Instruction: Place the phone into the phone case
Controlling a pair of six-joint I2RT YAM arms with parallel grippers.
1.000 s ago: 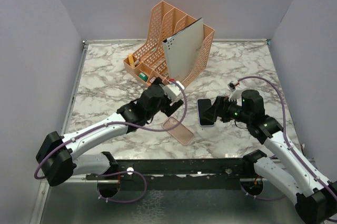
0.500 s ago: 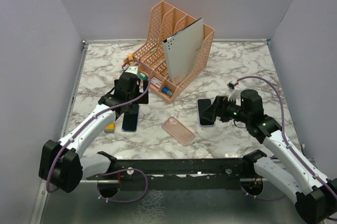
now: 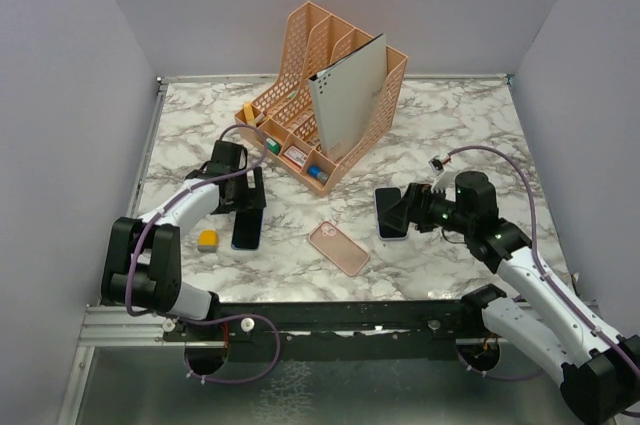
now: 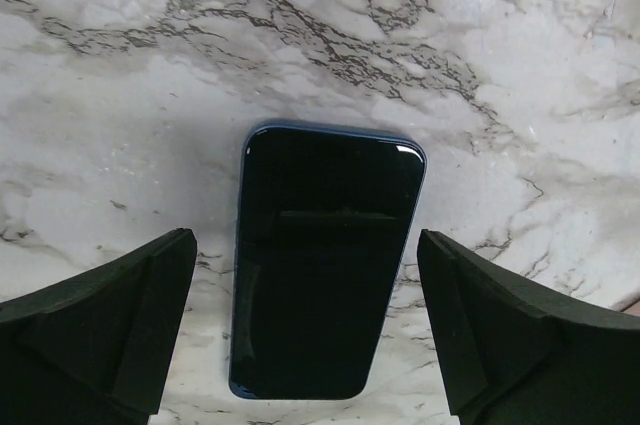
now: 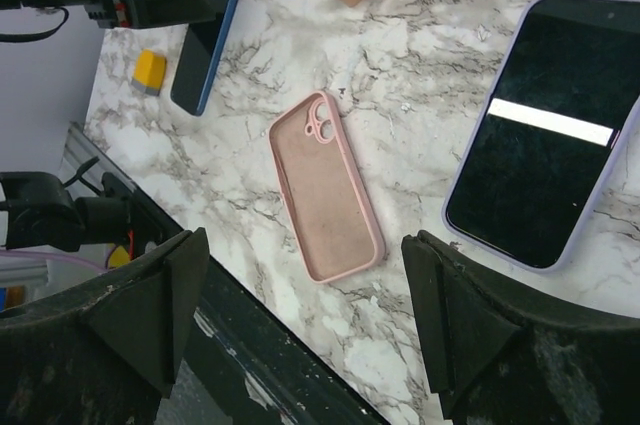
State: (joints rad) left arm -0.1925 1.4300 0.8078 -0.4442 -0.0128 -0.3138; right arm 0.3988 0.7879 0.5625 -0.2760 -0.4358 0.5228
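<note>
Left fingers point(image 4: 95, 330) spread above the blue phone point(image 4: 325, 260); right fingers point(image 5: 135, 305) spread near the lavender phone point(image 5: 540, 175).

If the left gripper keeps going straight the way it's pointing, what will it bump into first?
Most likely the blue-edged phone, lying flat on the marble table. The left gripper points down at it, fingers open either side. How high it hangs is unclear.

A robot lab
Plain grey walls point(image 3: 60, 95) close in my marble table point(image 3: 450, 115); a metal rail point(image 3: 350, 316) lines its near edge.
</note>
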